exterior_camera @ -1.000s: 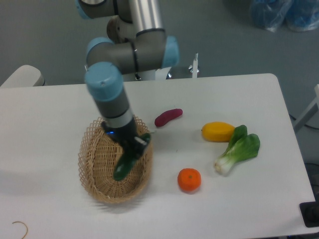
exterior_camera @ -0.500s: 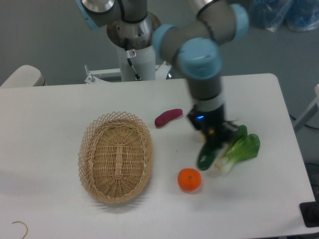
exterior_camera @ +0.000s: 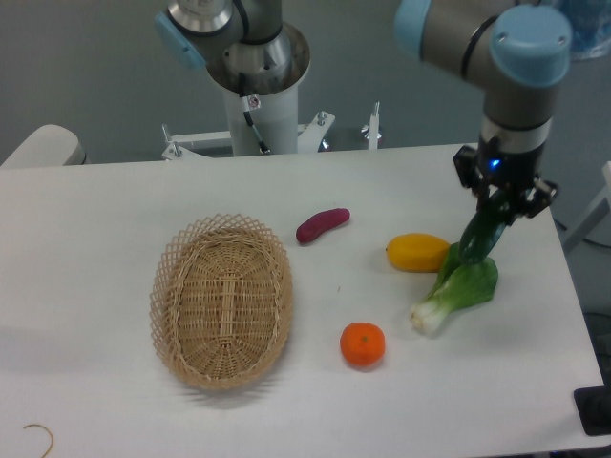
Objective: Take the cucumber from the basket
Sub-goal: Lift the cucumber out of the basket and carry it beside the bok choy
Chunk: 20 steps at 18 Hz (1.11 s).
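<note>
Claw: I see my gripper (exterior_camera: 498,212) clamped on the cucumber (exterior_camera: 484,236).
Cucumber: hangs tilted over the table's (exterior_camera: 115,210) right side, above the bok choy (exterior_camera: 460,290), beside the mango (exterior_camera: 417,253).
Basket (exterior_camera: 221,301): sits well apart, at left.

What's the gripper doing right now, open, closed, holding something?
Gripper: closed on the cucumber, held above the bok choy, well away from the basket.
</note>
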Each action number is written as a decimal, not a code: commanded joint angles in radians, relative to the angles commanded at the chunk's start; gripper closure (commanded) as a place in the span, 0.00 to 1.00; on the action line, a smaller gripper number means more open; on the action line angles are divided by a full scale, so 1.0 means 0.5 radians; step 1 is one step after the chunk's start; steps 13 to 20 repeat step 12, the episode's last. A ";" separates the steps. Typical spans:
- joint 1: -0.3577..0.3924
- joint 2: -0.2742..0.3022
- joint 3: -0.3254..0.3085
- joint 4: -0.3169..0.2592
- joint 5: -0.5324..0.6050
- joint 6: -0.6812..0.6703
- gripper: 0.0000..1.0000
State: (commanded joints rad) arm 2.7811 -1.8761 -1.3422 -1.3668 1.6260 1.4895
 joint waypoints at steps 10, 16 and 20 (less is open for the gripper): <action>-0.015 -0.025 -0.022 0.009 -0.003 -0.009 0.78; -0.012 -0.028 -0.022 0.012 -0.003 -0.009 0.78; -0.012 -0.028 -0.022 0.012 -0.003 -0.009 0.78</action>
